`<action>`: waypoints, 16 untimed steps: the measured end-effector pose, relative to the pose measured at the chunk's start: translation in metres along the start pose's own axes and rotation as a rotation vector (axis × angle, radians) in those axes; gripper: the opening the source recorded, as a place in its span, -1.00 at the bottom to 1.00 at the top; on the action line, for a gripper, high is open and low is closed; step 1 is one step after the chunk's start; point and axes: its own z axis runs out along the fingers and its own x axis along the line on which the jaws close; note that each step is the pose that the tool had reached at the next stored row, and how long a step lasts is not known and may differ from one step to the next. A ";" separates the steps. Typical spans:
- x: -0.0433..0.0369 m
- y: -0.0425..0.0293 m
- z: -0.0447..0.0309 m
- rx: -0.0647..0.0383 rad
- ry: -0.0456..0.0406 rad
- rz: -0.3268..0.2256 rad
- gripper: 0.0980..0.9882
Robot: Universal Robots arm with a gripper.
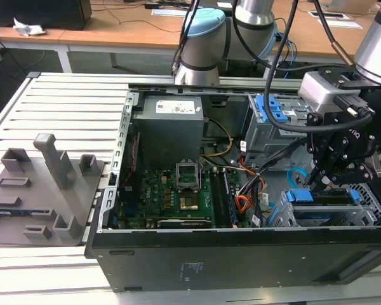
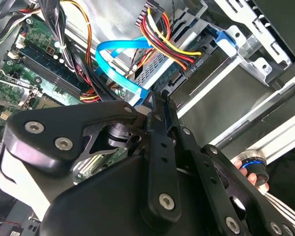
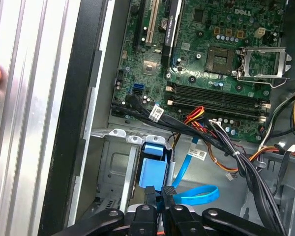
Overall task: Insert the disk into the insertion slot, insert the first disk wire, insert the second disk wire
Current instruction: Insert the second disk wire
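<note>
Hand [image 3: 160, 192] hemmed by wire bundle [image 3: 226, 142] and drive cage [image 3: 113, 167].

light: even, bright overhead | shadow: deep inside case [image 1: 178, 159] | glare: mild on table slats [image 3: 24, 98] | blur: near gripper [image 2: 162, 105] soft

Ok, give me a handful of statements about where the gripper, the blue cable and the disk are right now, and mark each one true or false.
1. The gripper is down inside the open computer case, at the exterior view's right. True.
2. The second disk wire curls in a loop beside the gripper's closed fingertips. True.
3. The second disk wire is orange and black. False: it is light blue; the orange-and-black wire bundle is a separate thing.
4. The disk lies on the slatted table outside the case. False: it sits in the insertion slot.
5. The gripper's fingers are spread wide. False: in both wrist views they are pressed together.
</note>
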 end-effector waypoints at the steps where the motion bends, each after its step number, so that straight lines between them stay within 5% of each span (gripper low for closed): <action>1: 0.0000 0.0000 0.0000 0.000 0.0000 0.000 -0.86; 4: 0.0000 -0.0001 -0.0002 -0.001 -0.0007 0.016 -0.86; 7: 0.0012 -0.0081 -0.0008 -0.005 -0.0019 0.032 -0.86; 16: 0.0013 -0.0084 0.0000 -0.014 -0.0077 0.163 -0.86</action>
